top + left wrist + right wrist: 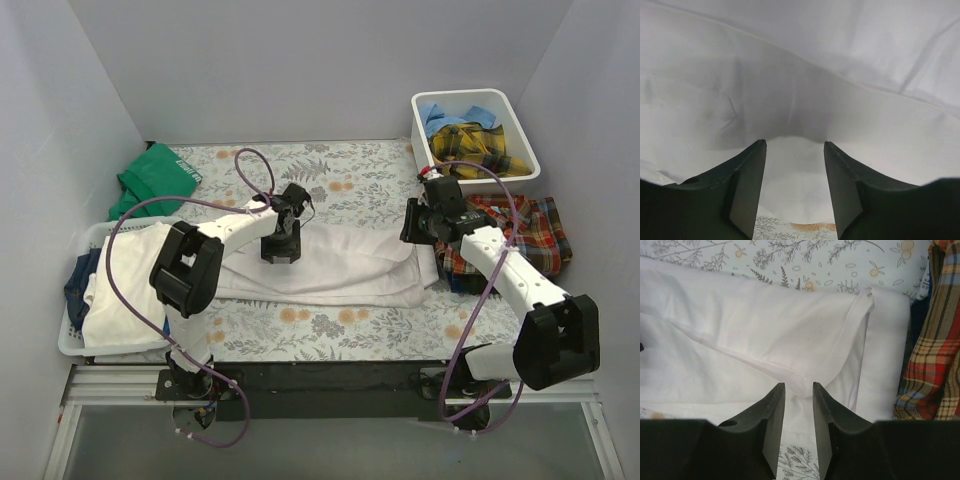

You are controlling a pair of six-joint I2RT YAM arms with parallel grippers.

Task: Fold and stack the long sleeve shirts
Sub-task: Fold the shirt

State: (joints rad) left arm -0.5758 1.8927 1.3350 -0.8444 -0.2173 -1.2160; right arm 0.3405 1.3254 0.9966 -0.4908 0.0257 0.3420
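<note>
The large white shirt [340, 265] lies spread across the middle of the floral table cover. My left gripper [278, 250] is down on its left part. In the left wrist view its jaws [794, 144] stand open with a raised fold of white cloth [790, 90] between the tips. My right gripper [412, 232] is at the shirt's right end. Its jaws [798, 385] are partly open and empty above a folded-over layer of the white shirt [765, 335]. The red-orange-navy plaid shirt [525, 235] lies at the right and also shows in the right wrist view [935, 355].
A white bin [525, 130] at the back right holds the yellow-dark plaid shirt [475, 145] and the light blue shirt [440, 113]. A white basket [70, 340] at the left holds white and navy cloth. A green cloth [155, 175] lies at the back left.
</note>
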